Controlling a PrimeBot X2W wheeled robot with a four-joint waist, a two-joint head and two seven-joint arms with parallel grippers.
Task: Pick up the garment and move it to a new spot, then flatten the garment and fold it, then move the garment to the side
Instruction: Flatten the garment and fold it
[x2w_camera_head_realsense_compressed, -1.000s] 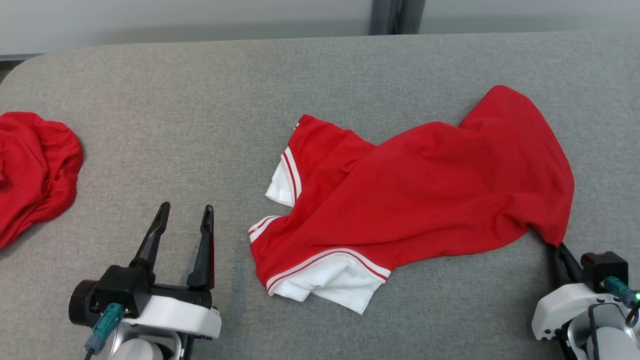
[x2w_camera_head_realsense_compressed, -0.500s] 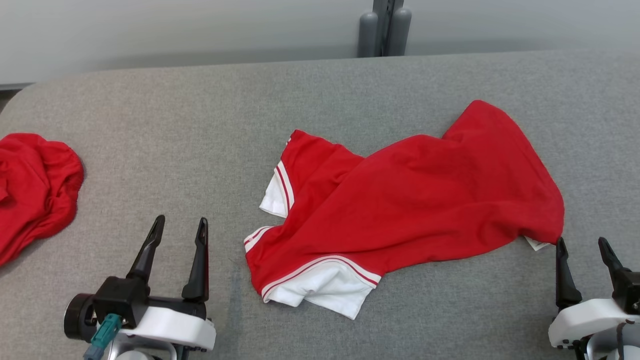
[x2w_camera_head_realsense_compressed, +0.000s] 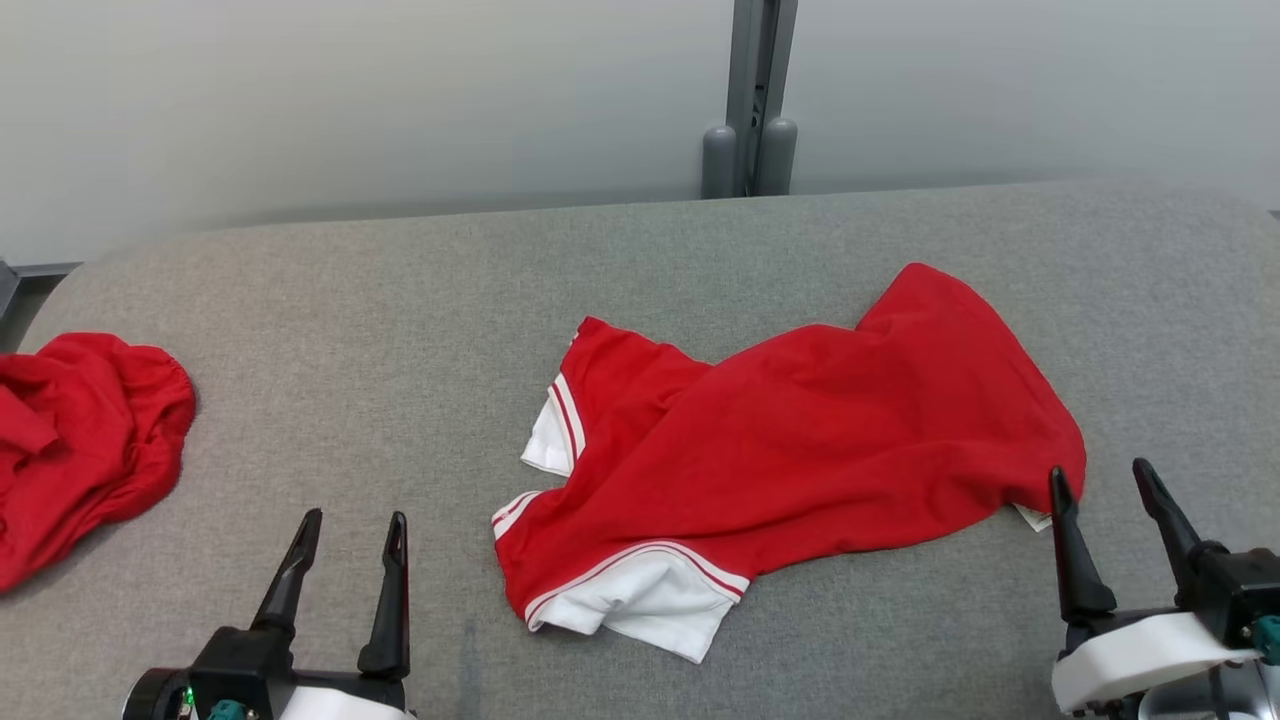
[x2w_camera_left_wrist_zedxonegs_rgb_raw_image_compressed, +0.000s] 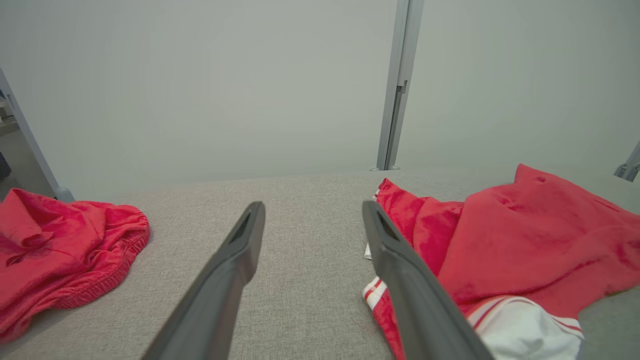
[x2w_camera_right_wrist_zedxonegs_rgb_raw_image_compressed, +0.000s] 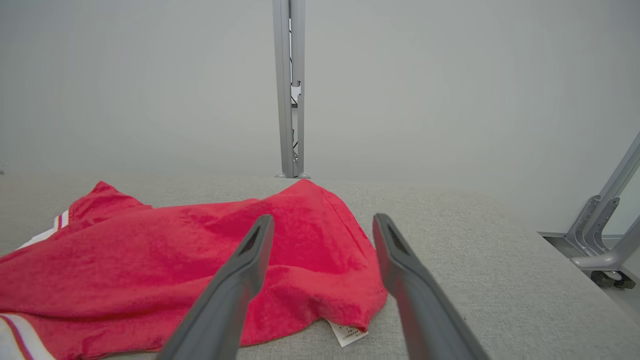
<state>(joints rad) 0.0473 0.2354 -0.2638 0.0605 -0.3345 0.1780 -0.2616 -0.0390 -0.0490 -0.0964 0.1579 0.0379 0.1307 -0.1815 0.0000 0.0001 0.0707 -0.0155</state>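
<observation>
- Bench (x2w_camera_head_realsense_compressed: 400, 300), one: grey fabric top with rounded corners.
- Garment (x2w_camera_head_realsense_compressed: 800, 450), one: red with white striped trim. It lies rumpled on the bench, centre to right, free of both tools.
- Red heap (x2w_camera_head_realsense_compressed: 90, 430), one: bunched cloth at the far left, well apart from the garment.
- Tools, two:
  - Left tool (x2w_camera_head_realsense_compressed: 355, 517): spread, empty, near the garment's white hem.
  - Right tool (x2w_camera_head_realsense_compressed: 1099, 470): spread, just beside the right corner it pinched a second ago, now let go.
- Label (x2w_camera_head_realsense_compressed: 1035, 517), one: white, poking out from under that corner.

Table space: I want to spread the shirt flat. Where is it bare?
Bare table lies between the red pile and the shirt, and along the far edge behind both. The right side is crowded by the shirt.
</observation>
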